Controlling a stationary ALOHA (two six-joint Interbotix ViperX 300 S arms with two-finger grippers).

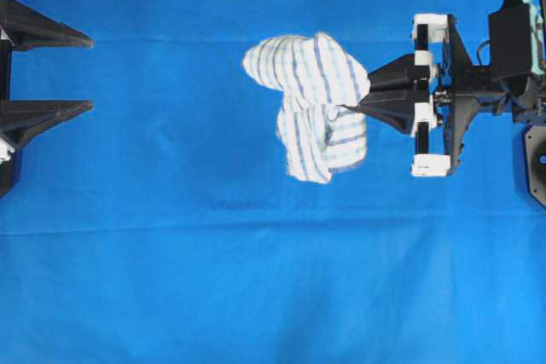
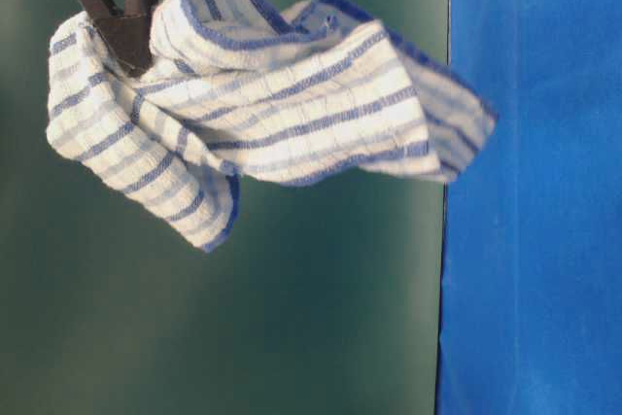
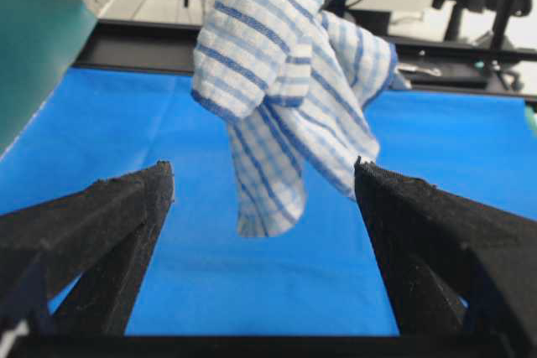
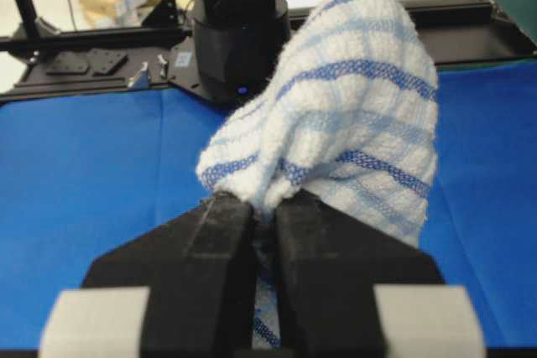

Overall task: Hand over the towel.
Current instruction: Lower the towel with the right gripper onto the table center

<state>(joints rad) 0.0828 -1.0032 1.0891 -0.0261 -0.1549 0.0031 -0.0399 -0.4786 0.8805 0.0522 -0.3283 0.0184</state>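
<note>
Overhead, the right gripper (image 1: 354,108) reaches in from three o'clock with its jaws pinched together on the towel (image 1: 311,104), which bunches just left of the fingertips, near the middle of the blue cloth (image 1: 256,279). How high the towel hangs cannot be read from above. At nine o'clock only the two dark fingers of the left gripper (image 1: 81,74) poke into the picture, spread wide with nothing between them; the arm behind them is cut off by the edge. The two grippers are well apart.

Next, the table-level view comes turned on its side, the blue cloth (image 2: 535,191) a band at three o'clock and a dull green backdrop filling the rest. The towel (image 2: 262,104) hangs clear against that green, one end clamped in the dark tips of the right gripper (image 2: 126,41) at eleven o'clock, whose upper body runs out of frame. The far end of the towel blurs where it nears the cloth's edge, and whether it touches there I cannot tell.

From the left wrist, the left gripper (image 3: 264,186) stands wide apart at five and seven o'clock, gripping nothing. The towel (image 3: 285,81) dangles beyond it at twelve o'clock over the blue cloth (image 3: 210,282), its top cropped so that whatever holds it goes unseen.

Lastly, from the right wrist, the right gripper (image 4: 264,215) is closed on a fold of the towel (image 4: 352,115), which hides only a little of the black base beyond.
</note>
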